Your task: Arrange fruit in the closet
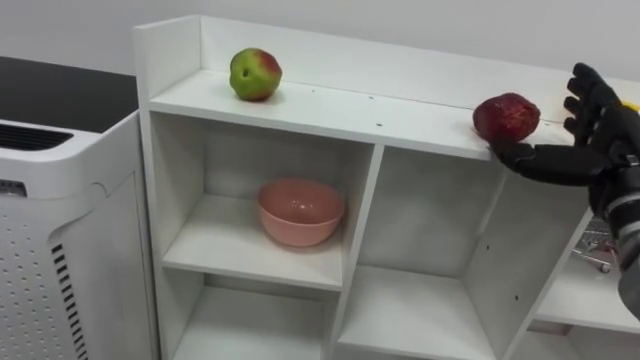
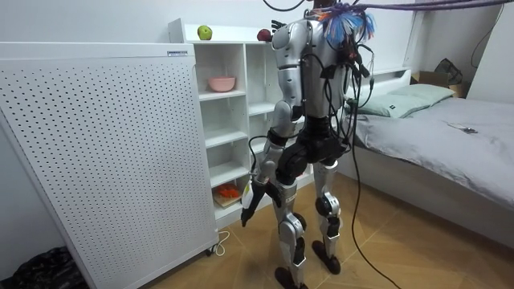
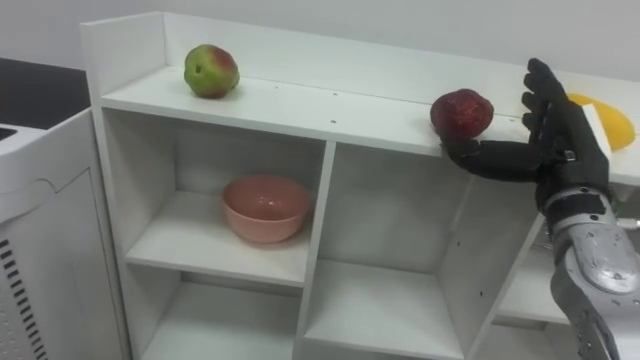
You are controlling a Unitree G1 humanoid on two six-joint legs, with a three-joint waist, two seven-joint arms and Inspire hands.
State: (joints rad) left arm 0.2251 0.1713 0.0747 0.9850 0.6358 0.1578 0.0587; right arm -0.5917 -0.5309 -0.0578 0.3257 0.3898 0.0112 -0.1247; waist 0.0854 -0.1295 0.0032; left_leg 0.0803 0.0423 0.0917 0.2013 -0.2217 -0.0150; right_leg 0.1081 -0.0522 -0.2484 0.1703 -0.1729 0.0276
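A green and red apple [image 1: 255, 74] rests at the left end of the white closet's top shelf [image 1: 340, 108]. A dark red fruit [image 1: 506, 117] sits further right, near the shelf's front edge. My right hand [image 1: 598, 128] is raised just right of the red fruit, open, with straight fingers pointing up and its thumb [image 3: 490, 157] reaching under the fruit's near side. In the room view I stand facing the closet with my right arm lifted to the top shelf. My left hand [image 2: 250, 201] hangs by my thigh with relaxed fingers.
A pink bowl [image 1: 300, 210] sits in the upper left compartment. Something yellow [image 3: 608, 122] lies on the top shelf behind my right hand. A white perforated appliance [image 1: 60, 230] stands left of the closet. A bed [image 2: 434, 120] is to my right.
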